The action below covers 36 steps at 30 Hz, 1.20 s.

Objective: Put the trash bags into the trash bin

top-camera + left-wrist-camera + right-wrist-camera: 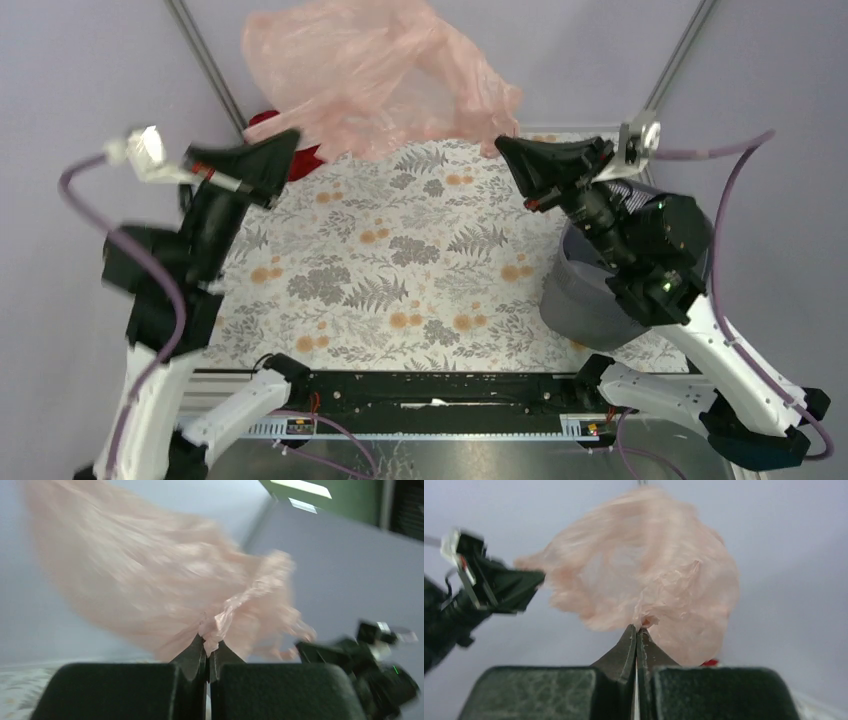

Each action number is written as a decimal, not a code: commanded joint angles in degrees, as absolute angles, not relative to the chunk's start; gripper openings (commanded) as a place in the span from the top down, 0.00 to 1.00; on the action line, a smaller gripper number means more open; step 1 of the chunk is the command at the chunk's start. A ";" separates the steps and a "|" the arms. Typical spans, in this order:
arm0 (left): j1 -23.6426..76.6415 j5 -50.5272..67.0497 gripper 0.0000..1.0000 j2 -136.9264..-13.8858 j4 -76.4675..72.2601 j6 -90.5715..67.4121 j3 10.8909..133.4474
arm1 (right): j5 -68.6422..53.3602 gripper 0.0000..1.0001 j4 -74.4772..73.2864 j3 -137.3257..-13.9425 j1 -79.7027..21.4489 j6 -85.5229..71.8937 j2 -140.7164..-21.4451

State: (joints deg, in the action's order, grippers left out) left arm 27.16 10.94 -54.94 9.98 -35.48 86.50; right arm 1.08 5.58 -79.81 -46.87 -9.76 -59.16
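Note:
The pale pink trash bag (pixel 370 80) billows in the air above the far edge of the table, held between both grippers. My left gripper (pixel 290 140) is shut on its left edge; in the left wrist view the film (pixel 165 590) bunches between the tips (pixel 207 642). My right gripper (pixel 503 147) is shut on its right edge; in the right wrist view the bag (pixel 644 575) spreads above the tips (pixel 638 628). The dark grey trash bin (pixel 590 295) stands at the right, under my right arm, mostly hidden by it.
A red cloth (pixel 285 150) lies at the far left of the floral tablecloth (pixel 400 270), partly behind the bag. Grey walls and metal frame posts (pixel 205 60) enclose the back. The left gripper shows in the right wrist view (pixel 489 590).

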 commanded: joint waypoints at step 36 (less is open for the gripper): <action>-1.33 37.00 1.00 -52.01 17.04 -48.03 52.48 | -3.27 1.00 2.80 -62.66 -46.97 -11.41 -71.35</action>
